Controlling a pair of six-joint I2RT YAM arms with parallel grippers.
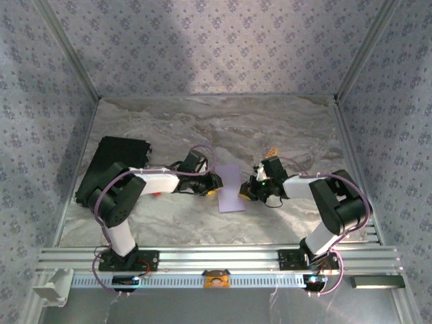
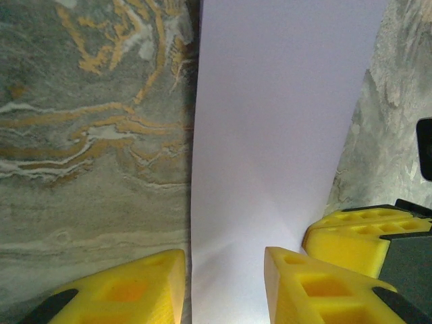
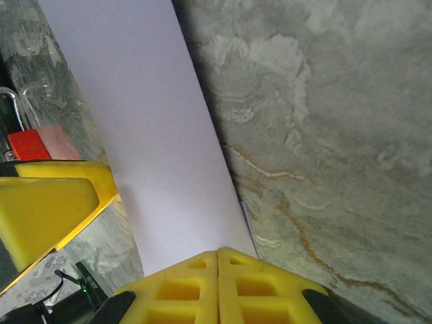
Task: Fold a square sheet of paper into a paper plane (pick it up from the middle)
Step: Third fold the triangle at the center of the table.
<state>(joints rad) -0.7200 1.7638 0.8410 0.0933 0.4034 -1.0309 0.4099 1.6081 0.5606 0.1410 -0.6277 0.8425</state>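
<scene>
The pale lavender sheet of paper (image 1: pixel 231 187) lies flat on the marble table as a long narrow rectangle between the two arms. My left gripper (image 1: pixel 212 186) is open at its left side. In the left wrist view the left gripper (image 2: pixel 225 262) straddles the long edge of the sheet (image 2: pixel 277 135), one finger over bare table, the other over paper. My right gripper (image 1: pixel 246 196) is at the sheet's right side. In the right wrist view the right gripper (image 3: pixel 217 255) is shut, its tips on the near edge of the sheet (image 3: pixel 155 148). A second layer peeks out beside them.
A black rectangular pad (image 1: pixel 111 165) lies at the back left under the left arm. A small red object (image 3: pixel 27 144) sits beyond the left gripper's finger (image 3: pixel 47 209). Metal frame rails and patterned walls bound the table (image 1: pixel 202 128).
</scene>
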